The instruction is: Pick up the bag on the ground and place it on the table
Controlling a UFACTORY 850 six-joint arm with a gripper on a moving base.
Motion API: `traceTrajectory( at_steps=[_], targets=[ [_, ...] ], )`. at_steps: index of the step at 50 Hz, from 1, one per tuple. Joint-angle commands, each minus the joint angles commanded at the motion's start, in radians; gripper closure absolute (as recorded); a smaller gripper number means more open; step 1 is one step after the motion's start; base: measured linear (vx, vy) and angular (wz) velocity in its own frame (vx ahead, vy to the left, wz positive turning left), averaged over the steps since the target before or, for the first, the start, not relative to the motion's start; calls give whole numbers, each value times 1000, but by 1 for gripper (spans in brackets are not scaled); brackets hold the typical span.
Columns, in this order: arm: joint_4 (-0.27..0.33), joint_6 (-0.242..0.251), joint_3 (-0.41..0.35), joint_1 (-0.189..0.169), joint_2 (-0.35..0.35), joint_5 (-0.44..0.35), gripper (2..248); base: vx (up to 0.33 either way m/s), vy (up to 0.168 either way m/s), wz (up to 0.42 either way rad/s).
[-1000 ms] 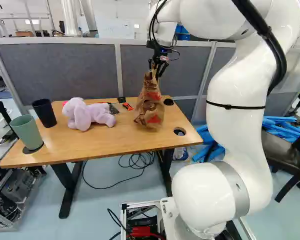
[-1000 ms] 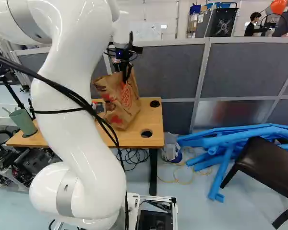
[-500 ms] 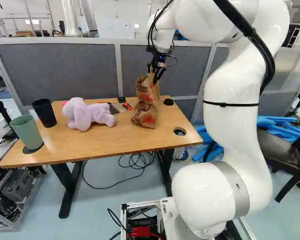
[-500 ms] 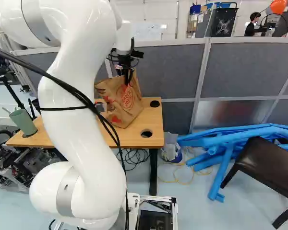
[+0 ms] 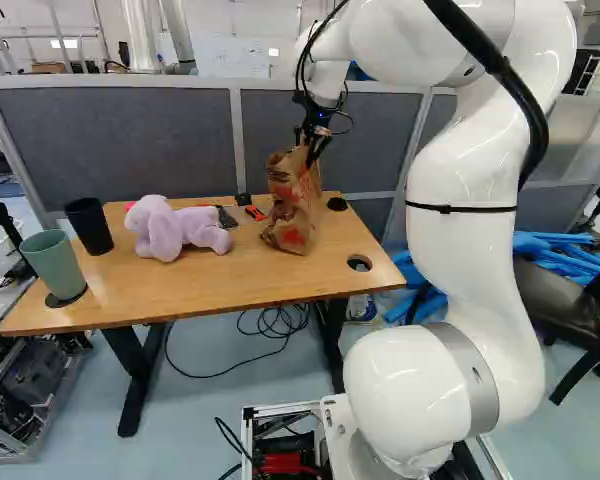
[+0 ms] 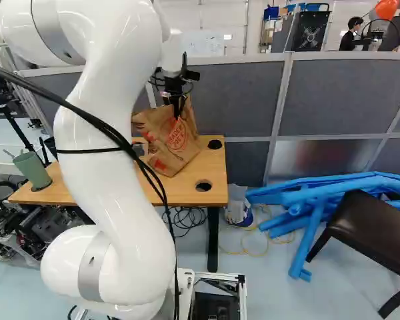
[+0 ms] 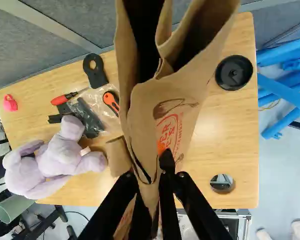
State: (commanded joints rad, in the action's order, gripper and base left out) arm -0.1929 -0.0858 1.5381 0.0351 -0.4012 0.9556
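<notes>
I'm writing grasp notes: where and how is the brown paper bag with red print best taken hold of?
Probably by its upper edge, from above, one finger on each side of the paper. The mouth of the bag gapes open, leaving room for a finger, and the thin paper suits a pinch; the black gripper is shut on paper near that edge.
</notes>
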Motion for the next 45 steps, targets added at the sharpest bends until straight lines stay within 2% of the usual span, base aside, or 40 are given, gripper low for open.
traceTrajectory(
  at_steps=[18,19,23,24,28,29,34,35,39,40,44,45],
  targets=[
    [0,0,0,0,0,0,227,0,0,0],
    [0,0,0,0,0,0,199,0,0,0],
    [0,0,0,0,0,0,199,0,0,0],
    [0,0,0,0,0,0,165,0,0,0],
    [0,0,0,0,0,0,165,0,0,0],
    [0,0,0,0,0,0,130,0,0,0],
    [0,0,0,0,0,0,130,0,0,0],
    [0,0,0,0,0,0,93,0,0,0],
    [0,0,0,0,0,0,93,0,0,0],
    [0,0,0,0,0,0,56,0,0,0],
    [0,0,0,0,0,0,56,0,0,0],
    [0,0,0,0,0,0,19,0,0,0]
  ],
)
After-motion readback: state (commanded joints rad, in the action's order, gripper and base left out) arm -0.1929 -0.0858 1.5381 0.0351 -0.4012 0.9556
